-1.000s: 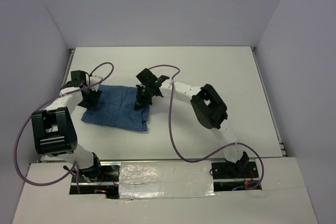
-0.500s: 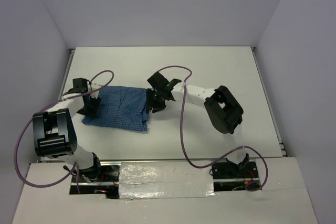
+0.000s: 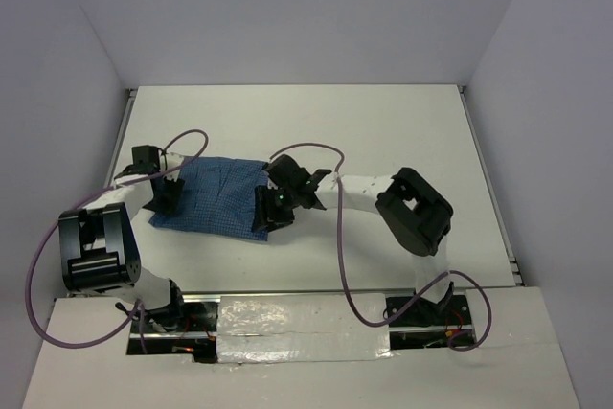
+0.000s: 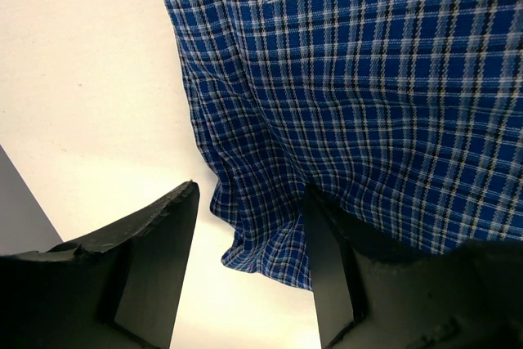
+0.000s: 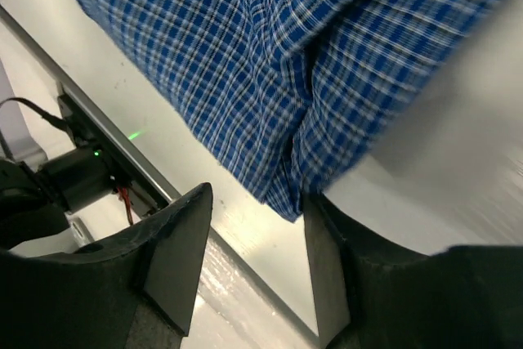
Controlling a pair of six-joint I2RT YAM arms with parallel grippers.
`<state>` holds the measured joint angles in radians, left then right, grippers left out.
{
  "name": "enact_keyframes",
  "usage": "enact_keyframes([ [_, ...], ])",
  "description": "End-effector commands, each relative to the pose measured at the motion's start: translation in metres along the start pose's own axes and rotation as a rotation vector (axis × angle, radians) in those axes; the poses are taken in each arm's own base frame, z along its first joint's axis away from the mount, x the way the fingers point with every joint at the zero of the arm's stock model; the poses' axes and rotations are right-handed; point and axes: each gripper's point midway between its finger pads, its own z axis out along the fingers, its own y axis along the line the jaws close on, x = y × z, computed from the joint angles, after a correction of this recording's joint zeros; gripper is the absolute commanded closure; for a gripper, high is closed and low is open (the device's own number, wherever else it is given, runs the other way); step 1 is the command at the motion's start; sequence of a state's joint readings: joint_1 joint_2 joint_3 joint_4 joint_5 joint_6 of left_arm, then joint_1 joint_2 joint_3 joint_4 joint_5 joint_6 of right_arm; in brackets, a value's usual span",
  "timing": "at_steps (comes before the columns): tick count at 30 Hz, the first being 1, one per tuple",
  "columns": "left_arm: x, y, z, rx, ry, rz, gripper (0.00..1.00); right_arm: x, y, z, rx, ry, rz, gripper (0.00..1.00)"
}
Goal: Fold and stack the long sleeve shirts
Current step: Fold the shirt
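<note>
The blue checked long sleeve shirt [image 3: 213,200] lies folded into a rectangle on the white table, left of centre. My left gripper [image 3: 159,196] is at its left edge. In the left wrist view the gripper [image 4: 249,263] is open, with a corner of the shirt [image 4: 351,79] hanging between the fingers and its right finger [image 4: 331,275] against the cloth. My right gripper [image 3: 269,211] is at the shirt's near right corner. In the right wrist view the gripper [image 5: 255,259] is open, and the shirt's corner [image 5: 270,63] ends beside its right finger [image 5: 343,284].
The white table [image 3: 383,131] is walled by grey panels on three sides. A taped metal strip [image 3: 297,313] runs along the near edge by the arm bases. The purple cables [image 3: 326,155] loop over both arms.
My right gripper has moved from the shirt's far right edge toward me to its near right corner. My left gripper has shifted slightly toward me along the left edge.
</note>
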<state>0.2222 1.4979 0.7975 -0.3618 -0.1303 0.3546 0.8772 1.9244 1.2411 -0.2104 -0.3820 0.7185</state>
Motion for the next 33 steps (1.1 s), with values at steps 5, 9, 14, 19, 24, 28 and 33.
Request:
enact_keyframes([
  [5,0.027,-0.005,0.006,0.0,0.069,-0.011,0.33,-0.003,0.003,0.02,-0.06,0.024,0.047,0.89],
  [9,0.03,-0.003,0.007,-0.012,0.072,-0.005,0.33,-0.008,-0.016,0.006,-0.039,-0.027,0.086,1.0],
  [14,0.032,-0.002,0.008,-0.024,0.076,-0.001,0.33,-0.014,-0.03,-0.007,-0.023,-0.053,0.078,1.0],
  [19,0.031,0.001,0.006,-0.032,0.073,0.004,0.33,-0.011,-0.034,-0.01,-0.003,-0.041,0.056,1.0],
  [24,0.018,0.004,-0.011,-0.025,0.043,-0.011,0.26,-0.02,-0.034,-0.03,0.018,-0.071,0.018,0.52],
  [28,-0.019,0.004,-0.054,0.031,-0.092,-0.043,0.15,-0.042,-0.034,-0.072,0.006,-0.169,0.012,0.37],
  [33,-0.065,0.019,-0.115,0.031,-0.252,-0.071,0.01,-0.064,-0.066,-0.15,0.092,-0.348,0.036,0.0],
])
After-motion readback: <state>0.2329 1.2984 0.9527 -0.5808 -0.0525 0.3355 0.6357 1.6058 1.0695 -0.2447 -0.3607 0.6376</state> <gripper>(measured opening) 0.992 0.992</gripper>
